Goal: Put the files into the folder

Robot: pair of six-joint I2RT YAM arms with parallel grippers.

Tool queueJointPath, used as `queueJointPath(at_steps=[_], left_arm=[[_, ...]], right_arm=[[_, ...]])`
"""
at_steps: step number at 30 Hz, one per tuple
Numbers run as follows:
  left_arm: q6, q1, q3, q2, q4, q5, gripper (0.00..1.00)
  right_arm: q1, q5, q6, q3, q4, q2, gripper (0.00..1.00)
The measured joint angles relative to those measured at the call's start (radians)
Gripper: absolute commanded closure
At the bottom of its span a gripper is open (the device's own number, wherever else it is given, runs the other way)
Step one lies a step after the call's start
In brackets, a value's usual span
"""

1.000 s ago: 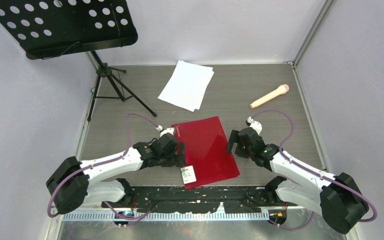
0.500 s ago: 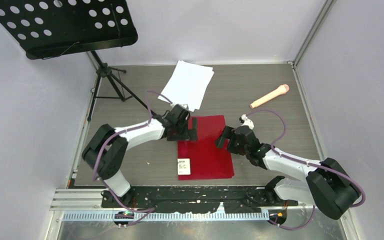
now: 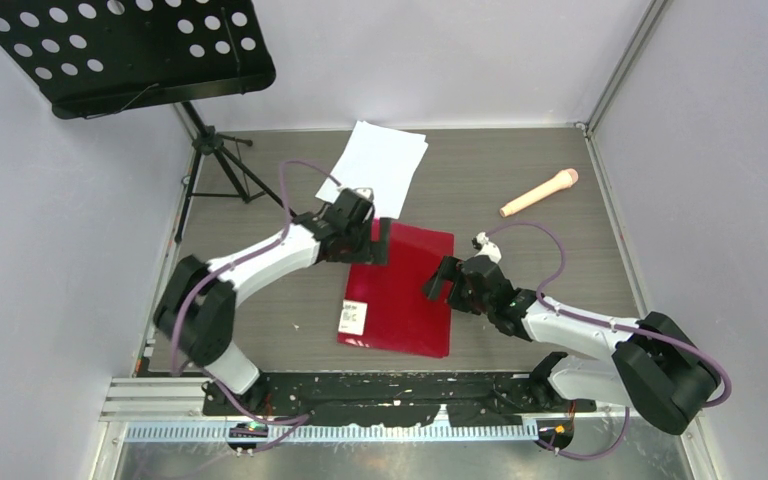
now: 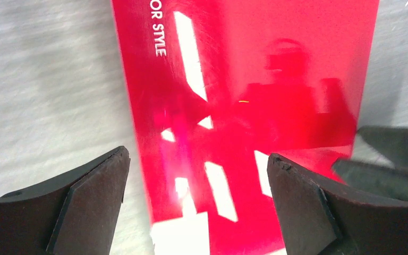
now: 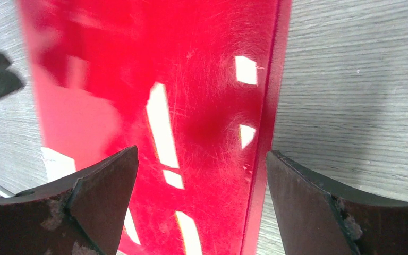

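Note:
The folder (image 3: 400, 290) lies shut and flat on the table, glossy dark red, with a white label (image 3: 352, 317) near its front left corner. The files (image 3: 375, 168), a thin stack of white sheets, lie beyond it at the back. My left gripper (image 3: 380, 243) is open at the folder's far left corner; in its wrist view the fingers straddle the left edge of the red cover (image 4: 244, 79). Open too, my right gripper (image 3: 438, 281) sits over the folder's right edge, its fingers either side of the spine edge (image 5: 265, 106). Neither gripper holds anything.
A black music stand (image 3: 130, 50) with tripod legs (image 3: 230, 175) stands at the back left. A beige microphone (image 3: 540, 192) lies at the back right. Grey walls close in the table on three sides.
The folder has turned and slid left and away. My left arm swung from the folder's near left edge to its far left corner. My right gripper moved left along the right edge.

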Motion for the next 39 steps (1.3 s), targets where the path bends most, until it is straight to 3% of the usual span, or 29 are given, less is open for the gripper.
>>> queueJointPath(at_steps=[5,10,18,24,31,39], left_arm=[[-0.026,-0.008,-0.166,-0.271,-0.076,-0.063,0.01],[-0.143,-0.016,-0.359,-0.493,-0.082,-0.05,0.05],[-0.637,-0.282,-0.666,-0.825,-0.098,-0.092,0.04],[-0.899,-0.338,-0.793,-0.845,-0.019,-0.125,0.05],[-1.01,-0.339,-0.862,-0.852,0.16,-0.155,0.12],[-1.054,-0.339,-0.948,-0.946,0.243,-0.217,0.36]], right_arm=[[0.004,0.002,0.002,0.008,-0.021,-0.002,0.05],[0.004,-0.003,0.002,0.014,-0.019,0.009,0.05],[0.049,-0.009,0.022,0.01,-0.007,0.01,0.05],[0.113,0.006,0.063,-0.008,0.001,-0.009,0.05],[0.148,0.018,0.107,-0.036,-0.003,-0.051,0.05],[0.161,0.025,0.123,-0.042,-0.014,-0.064,0.05]])
